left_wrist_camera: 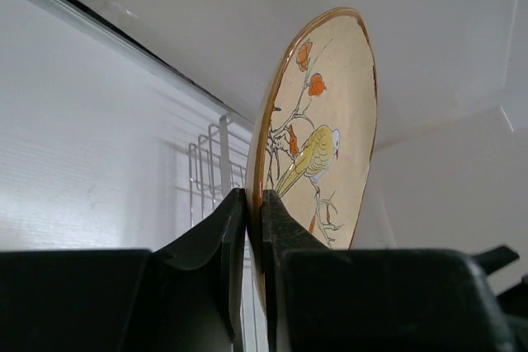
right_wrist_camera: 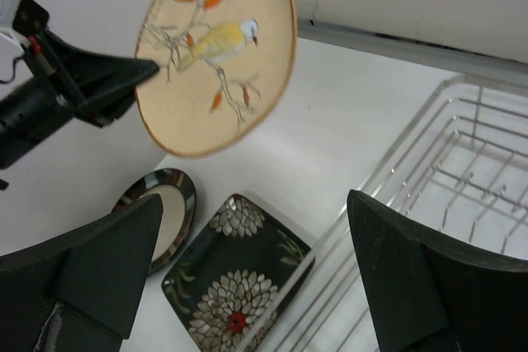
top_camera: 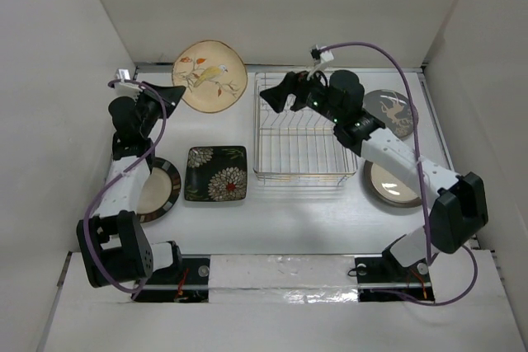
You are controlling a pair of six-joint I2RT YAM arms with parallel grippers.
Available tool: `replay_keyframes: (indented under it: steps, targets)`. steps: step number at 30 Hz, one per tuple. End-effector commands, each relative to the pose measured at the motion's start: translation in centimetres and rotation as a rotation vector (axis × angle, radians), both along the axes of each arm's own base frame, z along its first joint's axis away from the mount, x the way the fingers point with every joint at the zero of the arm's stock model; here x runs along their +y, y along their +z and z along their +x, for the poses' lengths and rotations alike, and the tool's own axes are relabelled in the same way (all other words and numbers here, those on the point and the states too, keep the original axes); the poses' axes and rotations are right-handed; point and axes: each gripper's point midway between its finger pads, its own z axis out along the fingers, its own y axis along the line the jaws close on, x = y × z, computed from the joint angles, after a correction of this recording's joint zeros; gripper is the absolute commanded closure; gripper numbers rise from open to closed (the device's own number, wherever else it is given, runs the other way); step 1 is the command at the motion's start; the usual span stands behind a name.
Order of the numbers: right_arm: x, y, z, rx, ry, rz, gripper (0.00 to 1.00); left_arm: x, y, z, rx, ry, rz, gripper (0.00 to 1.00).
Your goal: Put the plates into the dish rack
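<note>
My left gripper [top_camera: 171, 93] is shut on the rim of a tan round plate [top_camera: 210, 76] painted with a bird, and holds it raised at the back, left of the dish rack [top_camera: 301, 133]. In the left wrist view the plate [left_wrist_camera: 322, 129] stands on edge between the fingers [left_wrist_camera: 285, 220]. My right gripper [top_camera: 276, 96] hangs open and empty over the rack's back left corner. Its wrist view shows the tan plate [right_wrist_camera: 219, 47], a black square flowered plate [right_wrist_camera: 239, 286] and the rack [right_wrist_camera: 462, 171].
The black square plate [top_camera: 216, 173] lies flat left of the rack. A dark round plate with a cream centre [top_camera: 158, 191] sits partly under the left arm. Right of the rack lie a dark plate with pale markings [top_camera: 398, 113] and another cream-centred one [top_camera: 392, 183]. White walls enclose the table.
</note>
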Motion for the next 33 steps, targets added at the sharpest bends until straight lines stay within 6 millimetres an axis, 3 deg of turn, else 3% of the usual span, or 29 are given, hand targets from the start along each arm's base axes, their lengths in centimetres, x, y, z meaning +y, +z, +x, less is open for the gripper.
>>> replay_keyframes:
  steps: [1, 6, 10, 15, 18, 20, 21, 22, 24, 25, 27, 29, 31, 33]
  targets:
    - [1.8, 2.5, 0.7, -0.049, 0.058, -0.002, 0.0, -2.6, 6.5, -3.0, -0.215, -0.128, 0.012, 1.0]
    - [3.8, 1.6, 2.3, -0.039, 0.103, -0.027, 0.0, -4.1, 6.4, -4.9, -0.243, -0.221, 0.006, 1.0]
    - [5.3, -0.3, 2.7, 0.004, 0.162, -0.016, 0.0, -5.5, 6.0, -6.5, -0.26, -0.316, 0.003, 1.0]
    - [6.8, -0.5, 1.8, 0.021, 0.261, 0.053, 0.02, -6.5, 4.8, -7.8, -0.262, -0.391, 0.017, 1.0]
    - [7.5, -0.6, 1.4, 0.022, 0.312, 0.08, 0.13, -7.0, 3.9, -8.3, -0.25, -0.434, 0.008, 1.0]
    - [7.7, 0.0, 1.0, 0.009, 0.335, 0.117, 0.27, -7.2, 3.6, -8.6, -0.243, -0.451, 0.011, 1.0]
    - [7.6, -0.3, 0.7, 0.014, 0.337, 0.126, 0.38, -7.2, 3.4, -8.7, -0.24, -0.454, 0.013, 1.0]
    - [7.5, 0.0, 0.6, -0.001, 0.339, 0.143, 0.57, -7.3, 3.6, -9.0, -0.248, -0.456, 0.02, 1.0]
    - [7.4, -0.2, 0.3, 0.012, 0.34, 0.152, 0.73, -7.3, 3.5, -9.2, -0.243, -0.452, 0.034, 1.0]
    - [7.3, 0.0, 0.2, 0.012, 0.335, 0.158, 0.88, -7.3, 3.7, -9.4, -0.247, -0.45, 0.042, 1.0]
    - [7.1, 0.1, 0.1, 0.019, 0.324, 0.171, 0.99, -7.2, 3.6, -9.4, -0.224, -0.438, 0.049, 1.0]
    - [6.5, 0.0, 0.1, 0.029, 0.29, 0.178, 1.0, -6.9, 3.6, -9.5, -0.212, -0.407, 0.082, 1.0]
    - [6.1, -0.3, 0.0, 0.044, 0.267, 0.183, 1.0, -6.3, 4.1, -9.5, -0.219, -0.359, 0.113, 0.89]
    - [5.4, 1.1, -0.4, 0.031, 0.242, 0.214, 1.0, -6.2, 4.6, -10.0, -0.232, -0.341, 0.141, 0.64]
